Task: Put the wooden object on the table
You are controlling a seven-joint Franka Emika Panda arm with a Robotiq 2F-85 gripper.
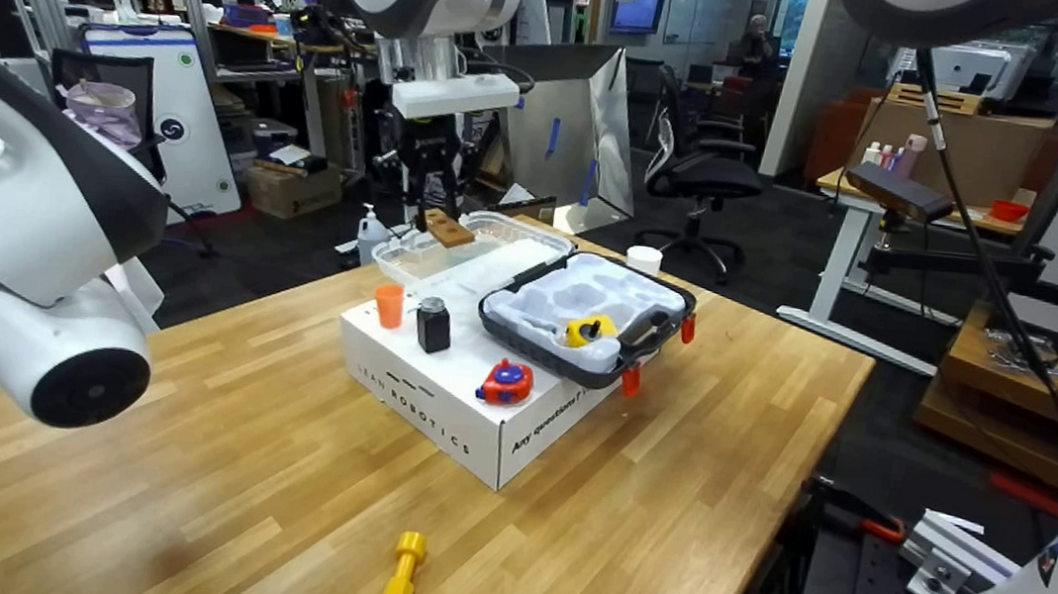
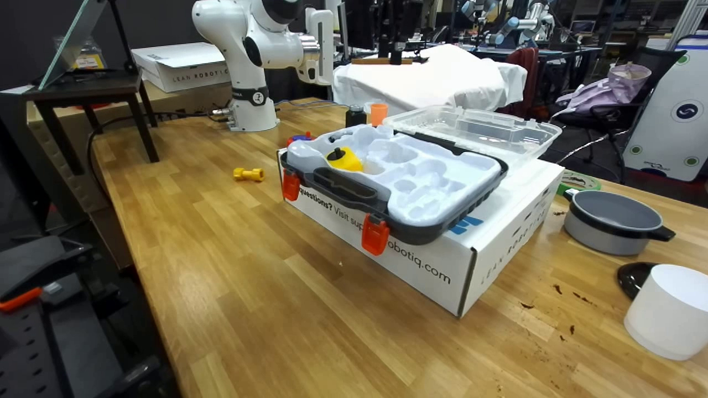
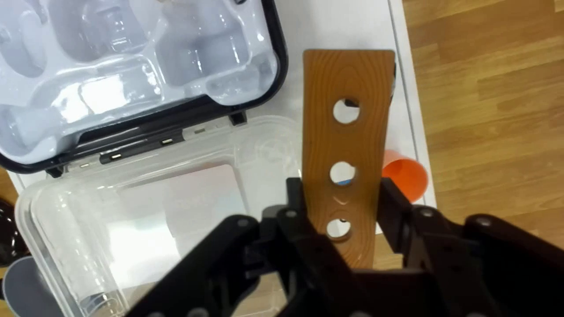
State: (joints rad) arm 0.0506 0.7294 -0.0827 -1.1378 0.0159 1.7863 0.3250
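Wood block (image 3: 344,143) gripped, held off the table (image 1: 722,439)

Claw (image 3: 341,193): jaws parted to the block's width, pressed to both long edges. Block lies right of centre in the wrist view, above mid-frame in both exterior views. Count: one block with three holes, one orange cup (image 3: 406,176), two red latches (image 2: 376,235). Green tape roll (image 2: 581,182) shows in an exterior view only.

White box (image 1: 460,379): "LEAN ROBOTICS" on one face; adjoining face reads "Any questions? Visit sup", then "obotiq.com", wording partly covered. Second white box (image 2: 180,65), in the background: "LEAN ROBOTIC" legible
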